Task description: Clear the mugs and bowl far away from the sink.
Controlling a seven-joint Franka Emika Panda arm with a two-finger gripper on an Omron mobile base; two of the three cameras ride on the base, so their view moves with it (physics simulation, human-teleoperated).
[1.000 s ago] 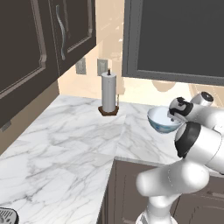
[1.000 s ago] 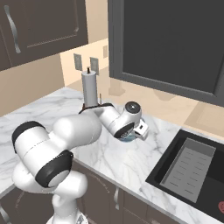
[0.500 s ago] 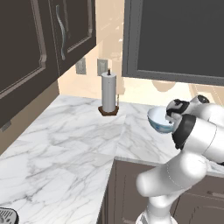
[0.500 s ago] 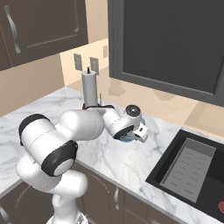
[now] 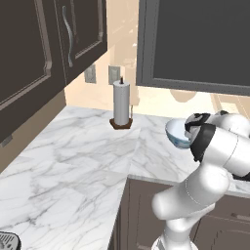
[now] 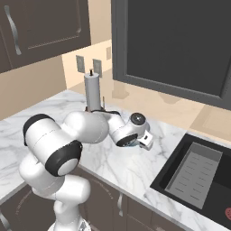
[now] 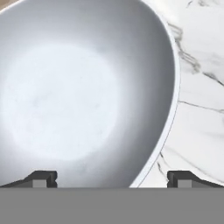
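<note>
Left base view: the white arm rises from the lower right of the frame and bends toward the bowl (image 5: 177, 134), which sits on the marble surface (image 5: 88, 156) at right of centre, partly hidden by the arm's dark wrist. A paper towel roll (image 5: 121, 103) stands upright on a dark base at upper centre, near the wall outlets (image 5: 114, 74).

Right base view: the gripper (image 6: 145, 141) hangs at the centre of the frame over the bowl (image 6: 131, 142), of which only a sliver shows beneath the hand. The sink (image 6: 197, 177) lies at lower right, apart from the bowl.

Hand view: the bowl's (image 7: 83, 92) whitish inside takes up the upper left; the jaws are spread wide, one tip over the bowl, the other over the marble, pinching nothing.
</note>
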